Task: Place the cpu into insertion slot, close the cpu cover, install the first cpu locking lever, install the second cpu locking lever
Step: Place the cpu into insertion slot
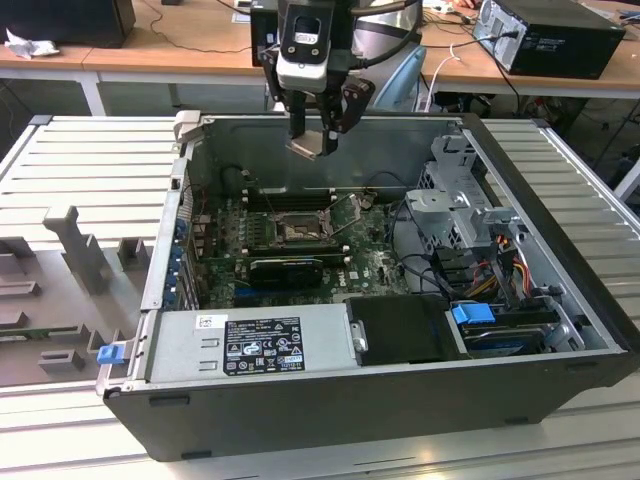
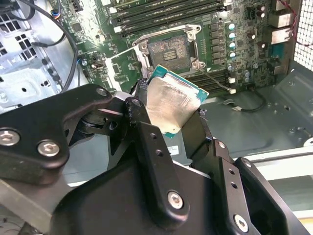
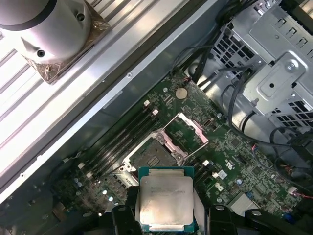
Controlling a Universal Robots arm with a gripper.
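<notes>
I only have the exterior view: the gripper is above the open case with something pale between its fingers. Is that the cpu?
Observer: Yes. In the first wrist view the gripper is shut on the cpu, silver top facing the camera.
Operator: Is anything already in the socket?
Observer: No. In the second wrist view the insertion slot is bare, with no chip in it.
Operator: And the cover?
Observer: In the first wrist view the cpu cover is swung open, off the insertion slot and to one side of it.
</notes>
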